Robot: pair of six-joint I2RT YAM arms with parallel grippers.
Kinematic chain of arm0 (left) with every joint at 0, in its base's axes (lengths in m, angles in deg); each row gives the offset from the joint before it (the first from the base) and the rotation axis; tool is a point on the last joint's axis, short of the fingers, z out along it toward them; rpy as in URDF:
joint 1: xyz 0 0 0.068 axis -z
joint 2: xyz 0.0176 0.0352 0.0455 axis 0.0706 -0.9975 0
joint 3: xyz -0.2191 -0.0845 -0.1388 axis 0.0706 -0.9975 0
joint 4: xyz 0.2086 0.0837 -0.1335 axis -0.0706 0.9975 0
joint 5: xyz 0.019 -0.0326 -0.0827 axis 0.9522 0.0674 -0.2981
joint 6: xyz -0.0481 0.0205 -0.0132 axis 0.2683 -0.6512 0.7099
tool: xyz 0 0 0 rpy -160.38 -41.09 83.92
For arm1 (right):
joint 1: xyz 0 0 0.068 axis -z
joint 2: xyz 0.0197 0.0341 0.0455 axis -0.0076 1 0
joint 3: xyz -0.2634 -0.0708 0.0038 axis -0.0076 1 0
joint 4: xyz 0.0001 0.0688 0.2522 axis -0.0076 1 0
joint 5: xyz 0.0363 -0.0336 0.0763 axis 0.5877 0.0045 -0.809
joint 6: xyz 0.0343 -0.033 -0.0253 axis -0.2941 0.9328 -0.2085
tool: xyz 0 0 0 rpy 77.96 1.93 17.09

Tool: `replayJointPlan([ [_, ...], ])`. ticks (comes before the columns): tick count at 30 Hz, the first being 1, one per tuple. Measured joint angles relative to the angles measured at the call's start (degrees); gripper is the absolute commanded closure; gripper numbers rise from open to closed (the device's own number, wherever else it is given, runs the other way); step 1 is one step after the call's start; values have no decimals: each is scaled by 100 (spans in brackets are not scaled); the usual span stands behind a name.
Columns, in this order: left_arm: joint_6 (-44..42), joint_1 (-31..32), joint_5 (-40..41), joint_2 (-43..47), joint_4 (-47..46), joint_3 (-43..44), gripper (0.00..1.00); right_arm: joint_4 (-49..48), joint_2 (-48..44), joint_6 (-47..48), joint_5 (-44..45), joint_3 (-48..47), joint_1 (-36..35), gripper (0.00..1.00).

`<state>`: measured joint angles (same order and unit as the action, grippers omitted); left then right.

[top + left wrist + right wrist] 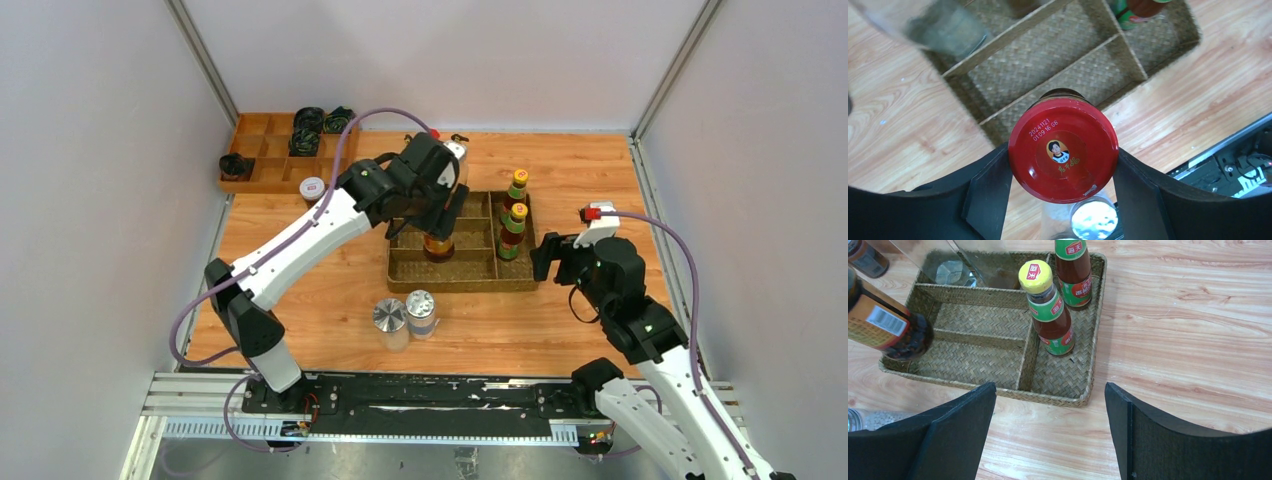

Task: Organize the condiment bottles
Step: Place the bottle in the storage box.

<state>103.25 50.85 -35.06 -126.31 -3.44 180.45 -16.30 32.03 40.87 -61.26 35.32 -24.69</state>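
Red-lidded jar (1063, 150), lid top: I read "20241121" above "01:09:16 G8"; the gold characters under the portrait are unclear to me.
Nearer sauce bottle (1050, 315), yellow cap: "海天".
Farther sauce bottle (1074, 275), green neck label: "海天".

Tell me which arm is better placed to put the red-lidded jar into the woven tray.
Left. The left tool grips the red-lidded jar by the lid, over the woven tray's left side. The right tool is open and empty, off the tray's right edge.
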Motion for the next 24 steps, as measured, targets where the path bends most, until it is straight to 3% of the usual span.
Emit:
replayJointPlan([
  [12,35,761,7,-1132,-24,1062,45,57,-116,-2,46,17,0,15],
  [24,-232,273,28,-1709,-20,1556,46,76,-122,0,68,96,0,15],
])
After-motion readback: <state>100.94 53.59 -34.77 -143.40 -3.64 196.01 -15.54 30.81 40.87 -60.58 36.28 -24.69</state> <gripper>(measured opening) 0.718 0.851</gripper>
